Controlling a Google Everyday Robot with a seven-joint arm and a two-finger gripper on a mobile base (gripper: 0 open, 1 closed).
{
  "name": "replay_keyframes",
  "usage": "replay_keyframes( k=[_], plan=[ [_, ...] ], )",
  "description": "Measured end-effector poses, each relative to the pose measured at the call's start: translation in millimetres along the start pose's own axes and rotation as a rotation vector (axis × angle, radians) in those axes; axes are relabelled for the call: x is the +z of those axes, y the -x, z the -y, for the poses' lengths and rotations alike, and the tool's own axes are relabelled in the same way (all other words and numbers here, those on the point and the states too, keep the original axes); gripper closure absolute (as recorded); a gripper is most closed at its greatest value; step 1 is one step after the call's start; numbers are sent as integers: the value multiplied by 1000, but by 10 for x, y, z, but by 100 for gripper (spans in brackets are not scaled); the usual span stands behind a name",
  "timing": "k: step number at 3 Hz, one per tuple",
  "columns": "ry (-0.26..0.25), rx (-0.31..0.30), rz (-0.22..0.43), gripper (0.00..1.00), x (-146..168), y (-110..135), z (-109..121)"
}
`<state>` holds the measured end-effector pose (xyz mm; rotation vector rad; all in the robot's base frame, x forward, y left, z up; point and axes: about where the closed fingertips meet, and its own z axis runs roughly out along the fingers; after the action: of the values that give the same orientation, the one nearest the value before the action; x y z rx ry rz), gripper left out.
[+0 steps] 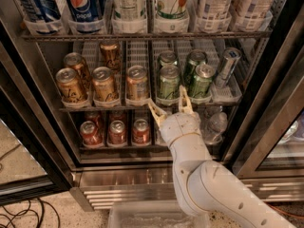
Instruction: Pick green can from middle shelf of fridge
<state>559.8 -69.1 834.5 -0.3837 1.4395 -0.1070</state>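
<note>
The fridge [266, 103] stands open in the camera view. Its middle shelf [114, 107] holds several gold-brown cans on the left and green cans on the right. The pale green can [169, 83] stands at the front of its lane, a second pale one behind it. Darker green cans [201, 81] stand to its right. My gripper [170, 102] is open, its two fingers pointing up at the shelf's front rail, one on each side of the pale green can's base. It holds nothing.
Tall cans [128, 6] fill the top rack. Red cans [115, 132] and small water bottles [216, 125] fill the bottom rack. A silver can [227, 66] leans at the middle shelf's right. A clear bin [152, 217] sits below my arm. Door frame [280, 89] at right.
</note>
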Motion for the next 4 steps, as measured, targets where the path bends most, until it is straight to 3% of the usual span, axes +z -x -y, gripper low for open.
replay_keyframes(
  k=[3,4],
  plan=[
    [-93,24,8,38,321,-59,128],
    [-98,26,7,37,417,-87,118]
  ],
)
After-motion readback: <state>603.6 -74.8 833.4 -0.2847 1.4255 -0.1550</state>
